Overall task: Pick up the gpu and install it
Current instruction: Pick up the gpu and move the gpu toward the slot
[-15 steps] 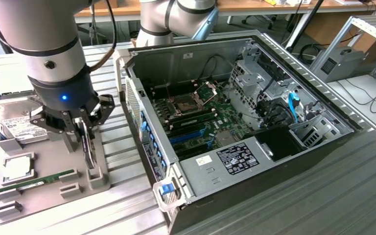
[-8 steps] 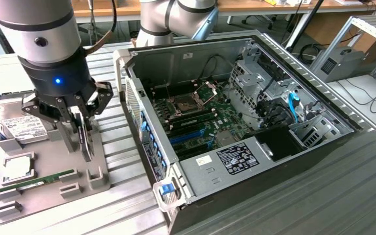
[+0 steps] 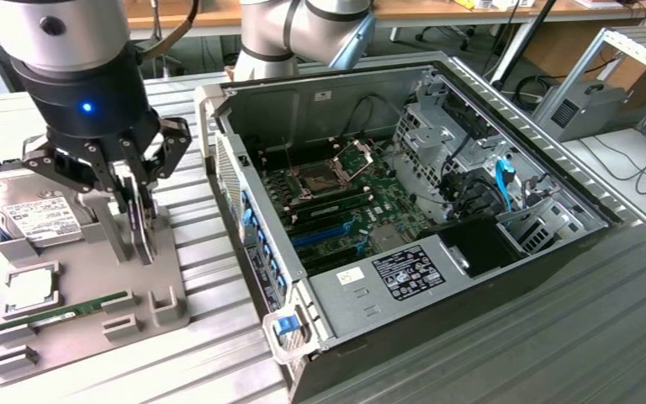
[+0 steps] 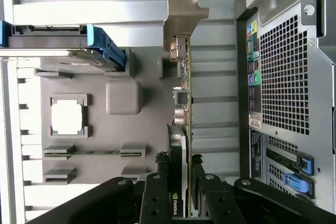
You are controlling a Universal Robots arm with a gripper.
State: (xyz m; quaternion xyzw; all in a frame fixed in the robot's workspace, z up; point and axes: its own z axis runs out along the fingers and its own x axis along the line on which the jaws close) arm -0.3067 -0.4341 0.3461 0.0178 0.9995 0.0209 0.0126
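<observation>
The gripper point(image 3: 135, 236) has its jaws partly closed, clamped on either face of the gpu point(image 4: 182, 103); the card stands upright on edge over the grey fixture tray point(image 3: 87, 345), along the tray's edge nearest the open computer case point(image 3: 436, 311); a hard drive point(image 3: 31, 219) sits at a tray corner away from the case.

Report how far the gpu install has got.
Done: the claw is clamped on the gpu, standing on edge at the grey holder. In hand: the pick-up; lifted clear or not, I cannot tell. Left: the gpu is not in the open computer case.
</observation>
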